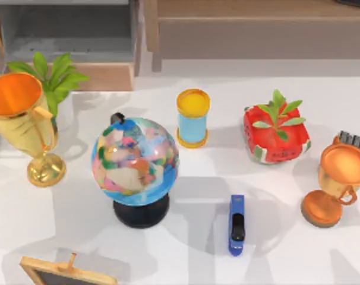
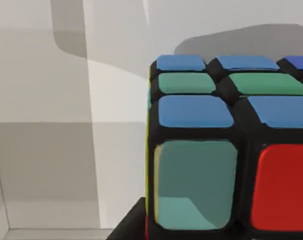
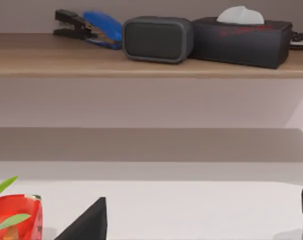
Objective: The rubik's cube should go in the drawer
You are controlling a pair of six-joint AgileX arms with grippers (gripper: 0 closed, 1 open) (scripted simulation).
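Observation:
The rubik's cube [image 2: 231, 150] is seen very close in the left wrist view, with blue, green, teal and red tiles on a black grid. A dark finger [image 2: 130, 226] of my left gripper [image 2: 231, 234] lies against its lower edge, and the gripper looks shut on the cube over pale grey surfaces. The drawer [image 1: 103, 76] stands pulled out at the table's far left, its grey inside bare behind the tan front. In the right wrist view my right gripper [image 3: 196, 227] is open, one dark fingertip [image 3: 89, 222] low, facing the shelf.
On the table stand a globe [image 1: 135, 161], a gold trophy [image 1: 25, 122], a copper trophy [image 1: 337, 181], a yellow-and-blue cup [image 1: 193, 117], a red plant pot [image 1: 275, 133], a blue stapler [image 1: 237, 224] and a small chalkboard [image 1: 64, 274]. The long shelf [image 3: 141, 62] carries a speaker, stapler and tissue box.

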